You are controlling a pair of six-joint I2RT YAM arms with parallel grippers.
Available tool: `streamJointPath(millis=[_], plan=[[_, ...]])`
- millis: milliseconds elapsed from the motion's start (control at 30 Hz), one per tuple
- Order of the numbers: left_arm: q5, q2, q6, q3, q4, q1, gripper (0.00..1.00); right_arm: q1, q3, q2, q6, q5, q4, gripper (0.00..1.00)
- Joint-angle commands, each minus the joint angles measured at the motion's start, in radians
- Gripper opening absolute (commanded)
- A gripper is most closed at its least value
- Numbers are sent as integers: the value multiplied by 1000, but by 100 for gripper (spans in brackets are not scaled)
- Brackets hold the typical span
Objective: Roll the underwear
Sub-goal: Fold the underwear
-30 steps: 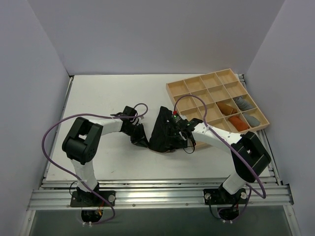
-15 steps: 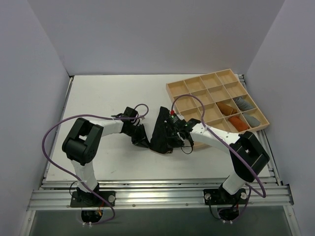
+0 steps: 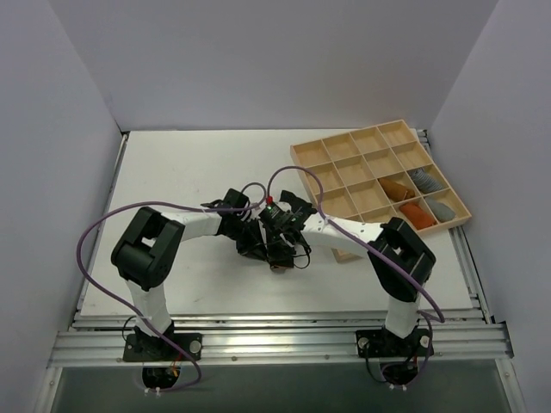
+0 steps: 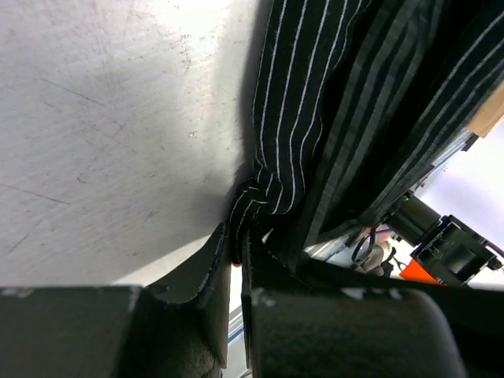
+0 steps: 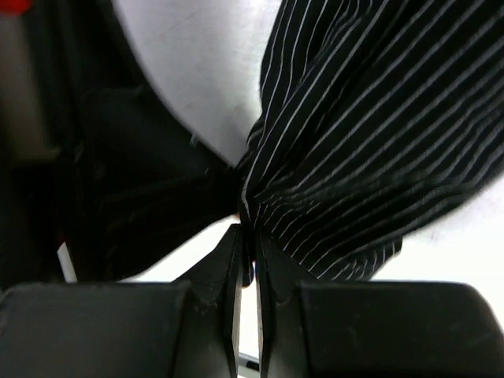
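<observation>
Black underwear point(image 5: 370, 134), thin pale stripes, bunched

Bare white tabletop point(image 3: 172, 163) lies open left and far. A pale wooden compartment tray point(image 3: 295, 155) blocks the right. The left gripper point(image 4: 236, 240), right gripper point(image 5: 246, 228) and bunched black pinstriped underwear point(image 5: 362, 118) crowd the middle.

The underwear point(image 4: 346, 94) runs beyond the jaws off the top and right edges in both wrist views; from above, the jaws hide most of it.
</observation>
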Motion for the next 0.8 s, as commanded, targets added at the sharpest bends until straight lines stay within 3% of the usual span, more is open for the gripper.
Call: streamJointPath(millis=[0, 333, 767], plan=[[-9, -36, -6, 11, 50, -12, 9, -1, 58, 51, 0, 16, -11, 0], [-32, -62, -9, -27, 37, -18, 9, -10, 98, 111, 32, 42, 13, 0], [-78, -89, -23, -76, 36, -31, 7, -65, 107, 70, 82, 56, -11, 0]])
